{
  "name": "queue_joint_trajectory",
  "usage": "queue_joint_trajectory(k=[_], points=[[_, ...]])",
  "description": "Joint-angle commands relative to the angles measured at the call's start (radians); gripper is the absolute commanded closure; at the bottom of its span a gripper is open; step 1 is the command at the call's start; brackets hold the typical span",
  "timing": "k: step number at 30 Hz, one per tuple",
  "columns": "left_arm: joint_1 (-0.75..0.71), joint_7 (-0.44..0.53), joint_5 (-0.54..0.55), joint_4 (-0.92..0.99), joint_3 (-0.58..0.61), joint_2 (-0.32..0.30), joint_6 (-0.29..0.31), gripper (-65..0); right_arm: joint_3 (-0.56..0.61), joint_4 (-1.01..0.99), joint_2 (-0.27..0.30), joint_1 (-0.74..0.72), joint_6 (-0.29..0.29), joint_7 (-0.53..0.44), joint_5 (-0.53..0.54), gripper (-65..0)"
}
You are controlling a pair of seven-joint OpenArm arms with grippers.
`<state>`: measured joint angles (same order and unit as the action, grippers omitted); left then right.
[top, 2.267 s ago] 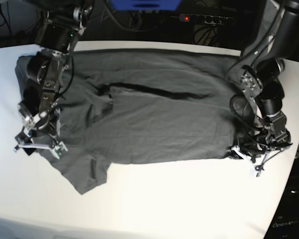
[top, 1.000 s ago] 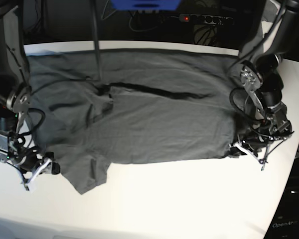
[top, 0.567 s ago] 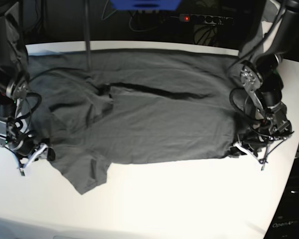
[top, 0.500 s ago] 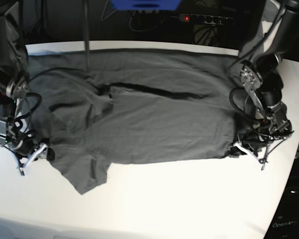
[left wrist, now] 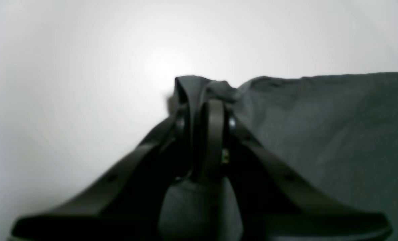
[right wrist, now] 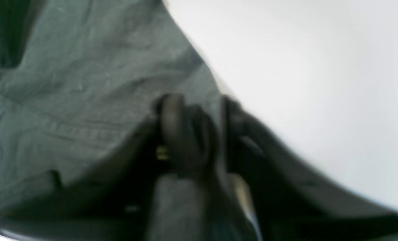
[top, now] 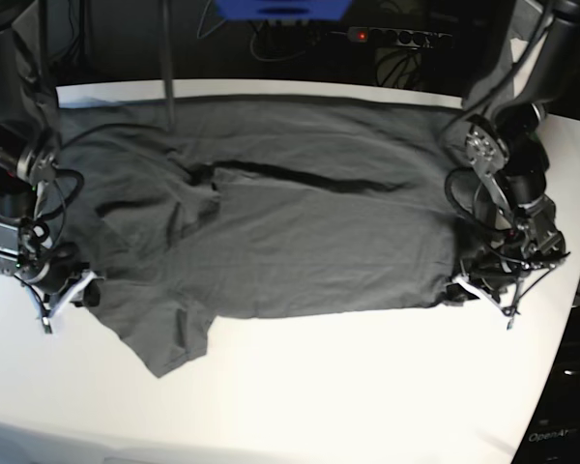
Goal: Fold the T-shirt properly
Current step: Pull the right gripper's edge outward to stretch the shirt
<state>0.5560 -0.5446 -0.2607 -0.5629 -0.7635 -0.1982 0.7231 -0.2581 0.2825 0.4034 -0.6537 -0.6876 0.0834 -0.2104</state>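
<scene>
Right gripper, at the shoulder corner of the T-shirt on the left of the base view, now has its jaws drawn together over the cloth edge; a second ago they stood wide and just outside that corner, beside the loose sleeve; the right wrist view, though blurred, shows dark fabric bunched between the fingers, so the grip reads as a pinch on the garment. Left gripper, at the opposite end of the same near edge, is unchanged across the last seconds; its wrist view shows the fingers pressed together on a raised fold of hem, the cloth peaked just above the tips. T-shirt lies spread flat and lengthwise across the white table, wrinkled, with a dark crease running through its middle; its far edge sits near the table's back rim. Significance: both near corners appear secured, which by judgement completes the grasping step; the first fold itself is not yet made, and the likely next move is a paired lift carrying the near edge over toward the far one; uneven lifting would skew the fold.
</scene>
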Motion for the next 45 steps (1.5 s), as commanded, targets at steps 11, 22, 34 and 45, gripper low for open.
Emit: queue_joint_trajectory(k=[11, 22, 34, 45], points=[[-0.029, -0.150, -0.108, 0.017, 0.003, 0.007, -0.025, -7.7, 0.001, 0.145, 0.010, 0.018, -0.011, 0.023, -0.019, -0.4], [-0.029, -0.157, -0.107, 0.017, 0.002, 0.010, -0.025, -3.3, -0.007, 0.407, -0.014, 0.186, -0.011, 0.017, -0.021, -0.4], [-0.021, -0.159, -0.107, 0.016, -0.083, 0.016, -0.025, -3.7, -0.005, 0.686, -0.065, 0.318, -0.011, 0.023, -0.021, -0.4], [-0.023, -0.159, -0.107, 0.016, -0.080, 0.090, -0.025, -3.7, -0.007, 0.723, -0.067, 0.363, -0.011, 0.014, -0.021, -0.3]])
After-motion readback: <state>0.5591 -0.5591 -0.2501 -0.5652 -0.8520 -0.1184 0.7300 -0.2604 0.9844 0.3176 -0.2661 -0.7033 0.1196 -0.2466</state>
